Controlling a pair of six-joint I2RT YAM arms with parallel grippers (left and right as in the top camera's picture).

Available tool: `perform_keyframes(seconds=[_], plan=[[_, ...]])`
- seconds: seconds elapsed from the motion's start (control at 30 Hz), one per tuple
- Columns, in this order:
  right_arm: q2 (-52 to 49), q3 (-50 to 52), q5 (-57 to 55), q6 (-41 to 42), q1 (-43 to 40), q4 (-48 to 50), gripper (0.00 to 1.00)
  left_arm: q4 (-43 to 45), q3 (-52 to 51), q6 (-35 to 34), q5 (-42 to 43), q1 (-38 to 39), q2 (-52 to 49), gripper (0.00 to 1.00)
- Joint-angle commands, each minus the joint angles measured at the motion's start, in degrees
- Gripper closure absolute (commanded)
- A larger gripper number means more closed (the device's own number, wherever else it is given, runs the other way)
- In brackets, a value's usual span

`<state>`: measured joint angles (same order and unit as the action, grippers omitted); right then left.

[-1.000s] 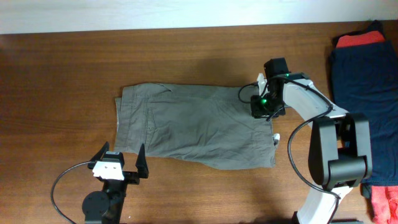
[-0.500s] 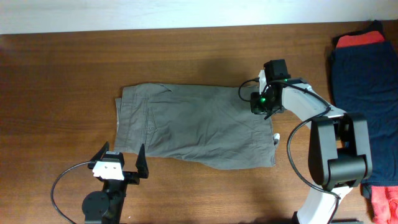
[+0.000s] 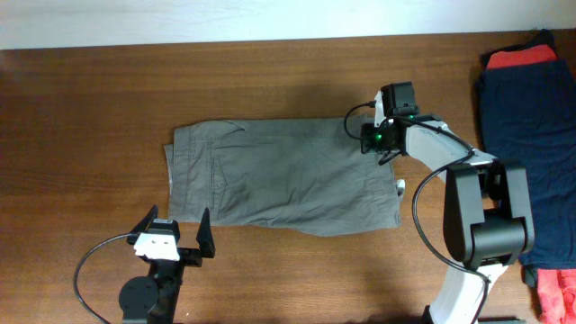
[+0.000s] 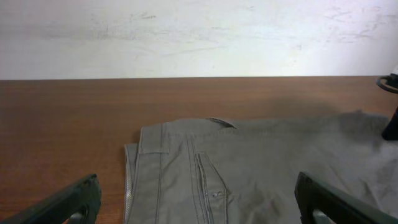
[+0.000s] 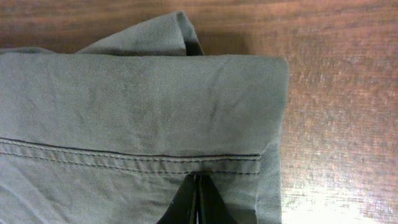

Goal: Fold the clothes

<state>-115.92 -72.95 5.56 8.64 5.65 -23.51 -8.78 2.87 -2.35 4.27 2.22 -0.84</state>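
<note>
The grey-olive shorts point(image 3: 283, 175) lie spread flat on the wooden table, waistband at the left and leg hems at the right. My right gripper point(image 3: 379, 144) is at the upper right hem corner and is shut on the stitched hem point(image 5: 198, 180), which lies smooth under its fingertips, with a folded lip of cloth point(image 5: 155, 37) ahead of it. My left gripper point(image 3: 173, 236) is open and empty, just in front of the shorts' lower left edge. In the left wrist view the waistband and pocket seams point(image 4: 199, 180) lie between its fingers point(image 4: 196, 208).
A dark navy garment point(image 3: 526, 108) with a red garment point(image 3: 522, 56) under it lies at the table's right edge. Another red piece point(image 3: 558, 290) sits at the lower right corner. A white wall point(image 4: 199, 37) bounds the table's far side.
My right gripper has moved toward the table's far side and has shut. The left arm has not moved.
</note>
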Motion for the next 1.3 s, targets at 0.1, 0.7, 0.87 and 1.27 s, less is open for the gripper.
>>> perform_keyframes(seconds=[0.1, 0.7, 0.87, 1.27], plan=[[-3.9, 1.3, -3.6, 0.5, -0.9, 1.0, 0.96, 0.2, -0.4, 1.1, 0.6, -0.3, 0.2, 0.01], [3.0, 1.2, -9.7, 8.4, -0.9, -7.0, 0.84, 0.2, -0.4, 1.1, 0.6, -0.3, 0.2, 0.01], [6.4, 1.2, -9.7, 8.3, -0.9, -7.1, 0.32, 0.2, -0.4, 1.1, 0.6, -0.3, 0.2, 0.01], [8.7, -0.6, -2.9, 6.9, -0.7, -9.4, 0.79, 0.2, -0.4, 1.1, 0.6, -0.3, 0.2, 0.01]])
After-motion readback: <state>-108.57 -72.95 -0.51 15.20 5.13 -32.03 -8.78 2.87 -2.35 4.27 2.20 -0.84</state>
